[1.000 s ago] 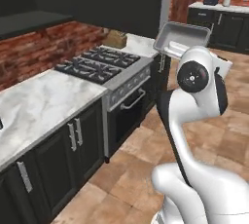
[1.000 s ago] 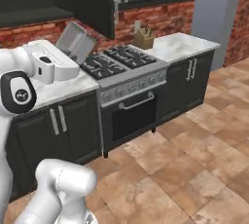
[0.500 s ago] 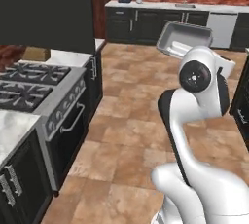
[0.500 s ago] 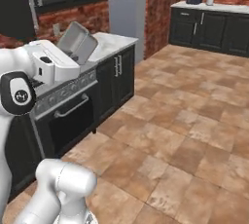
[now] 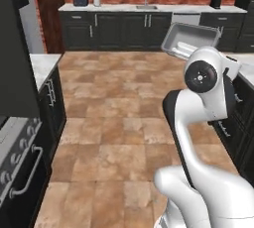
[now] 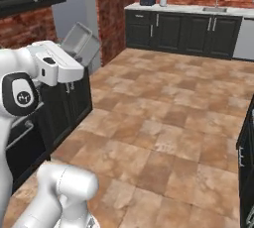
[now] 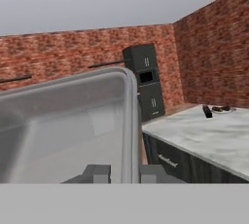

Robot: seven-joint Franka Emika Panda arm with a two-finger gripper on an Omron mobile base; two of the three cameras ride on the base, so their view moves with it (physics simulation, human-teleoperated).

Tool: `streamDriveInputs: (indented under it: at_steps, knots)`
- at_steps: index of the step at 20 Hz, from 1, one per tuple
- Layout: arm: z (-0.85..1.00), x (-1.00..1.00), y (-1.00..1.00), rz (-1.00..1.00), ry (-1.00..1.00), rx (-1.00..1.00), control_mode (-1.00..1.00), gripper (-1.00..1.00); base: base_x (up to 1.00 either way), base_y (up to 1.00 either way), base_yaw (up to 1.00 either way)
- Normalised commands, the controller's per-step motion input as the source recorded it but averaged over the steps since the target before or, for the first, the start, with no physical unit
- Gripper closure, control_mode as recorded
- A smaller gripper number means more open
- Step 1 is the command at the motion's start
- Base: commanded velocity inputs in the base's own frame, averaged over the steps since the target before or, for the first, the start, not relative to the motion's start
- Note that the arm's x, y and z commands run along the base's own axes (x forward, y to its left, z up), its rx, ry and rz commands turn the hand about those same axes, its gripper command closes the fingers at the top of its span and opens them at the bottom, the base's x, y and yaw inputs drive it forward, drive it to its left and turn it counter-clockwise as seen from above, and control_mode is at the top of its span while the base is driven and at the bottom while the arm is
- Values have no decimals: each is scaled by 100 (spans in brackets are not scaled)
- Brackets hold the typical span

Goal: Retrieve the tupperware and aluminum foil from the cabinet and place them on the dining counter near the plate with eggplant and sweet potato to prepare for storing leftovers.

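Observation:
The tupperware (image 5: pixel 191 41), a shallow pale grey translucent container, is held tilted in the air above my arm's elbow. It also shows beside the hand (image 6: pixel 81 43). In the hand view my gripper (image 7: pixel 127 174) is shut on the tupperware's (image 7: pixel 73 121) right rim, one fingertip inside the wall and one outside. To the right in that view lies a broad marble slab (image 7: pixel 209 135) on a dark base; I cannot tell whether it is the dining counter. The aluminum foil and the cabinet are out of view.
A wide brown tiled floor (image 5: pixel 124 98) lies open ahead. A long dark counter with a sink (image 5: pixel 149 8) runs along the far brick wall. The stove (image 5: pixel 15 162) is at the lower left. Dark floor cabinets (image 5: pixel 243 103) stand at the right.
The whole picture has swung away from the stove wall toward the open floor and the far counter, so the base has turned. The tupperware stays in the shut gripper.

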Motion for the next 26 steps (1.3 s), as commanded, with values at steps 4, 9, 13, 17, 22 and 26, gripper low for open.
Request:
streamDriveInputs:
  at_steps: [4, 9, 13, 17, 22, 26]
  knots:
    - [0, 0, 0, 0, 0, 0, 100, 100, 100, 0, -19]
    - [0, 0, 0, 0, 0, 0, 100, 100, 100, 0, -3]
    - [0, 0, 0, 0, 0, 0, 100, 100, 100, -4, -1]
    - [0, 0, 0, 0, 0, 0, 100, 100, 100, -15, -24]
    - [0, 0, 0, 0, 0, 0, 100, 100, 100, -1, -34]
    - [0, 0, 0, 0, 0, 0, 100, 100, 100, 0, -36]
